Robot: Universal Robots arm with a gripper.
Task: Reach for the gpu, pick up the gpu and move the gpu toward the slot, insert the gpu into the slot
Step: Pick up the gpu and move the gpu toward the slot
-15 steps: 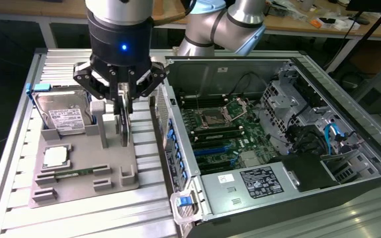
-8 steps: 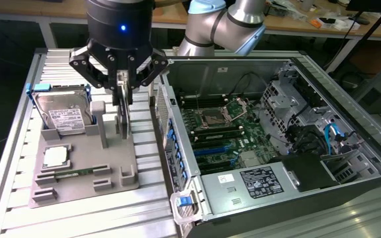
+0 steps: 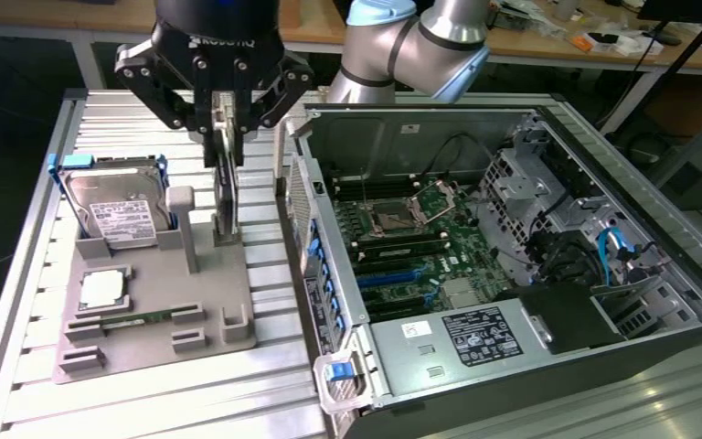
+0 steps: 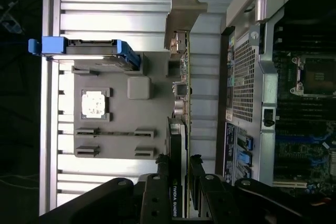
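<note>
On the slatted table (image 3: 22, 320), an open case (image 3: 376, 137) lies at the exterior view's right, with a grey fixture (image 3: 132, 343) beside it. The gpu (image 3: 226, 197) hangs on edge above that fixture, and the gripper (image 3: 226, 128) is closed narrowly on its upper edge. I judge the card light and stiff but fragile. It is best held by the bare board edges, clear of components and contacts. A hard drive (image 3: 113, 215) stands just beside it. Between card and slot (image 3: 390, 274) rises the case's wall (image 3: 296, 197), and blue cables (image 3: 607, 251) hang near the board.
</note>
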